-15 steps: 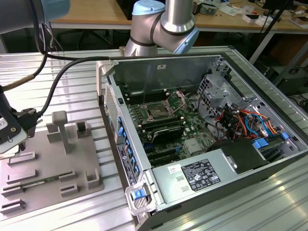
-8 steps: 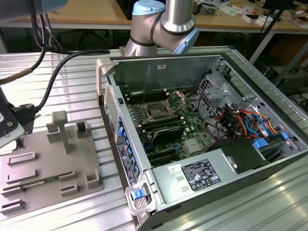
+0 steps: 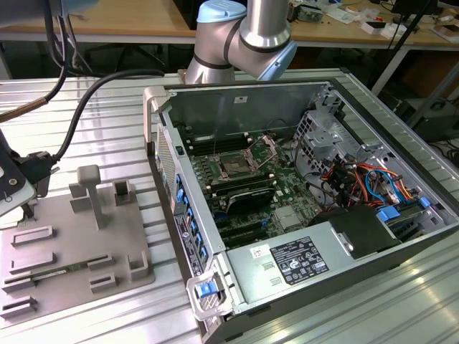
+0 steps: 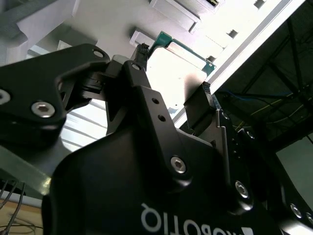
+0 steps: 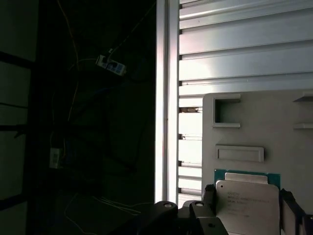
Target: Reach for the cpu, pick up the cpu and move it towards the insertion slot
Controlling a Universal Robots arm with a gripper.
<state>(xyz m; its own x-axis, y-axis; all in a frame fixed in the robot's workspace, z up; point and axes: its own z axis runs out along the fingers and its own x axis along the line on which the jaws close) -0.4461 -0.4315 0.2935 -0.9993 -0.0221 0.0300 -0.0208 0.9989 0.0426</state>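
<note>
End effector [image 5: 248, 196] astride cpu [image 5: 246, 204], tray [image 5: 254, 122] behind

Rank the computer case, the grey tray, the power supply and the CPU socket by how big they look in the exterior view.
1. case
2. tray
3. power supply
4. socket
The socket lies farther from the camera than the power supply, but it looks smaller by a plain margin.

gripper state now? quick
Gripper: closed on the cpu, pressing on two opposite edges, above the grey tray; cannot tell whether the cpu is lifted off it yet.
</note>
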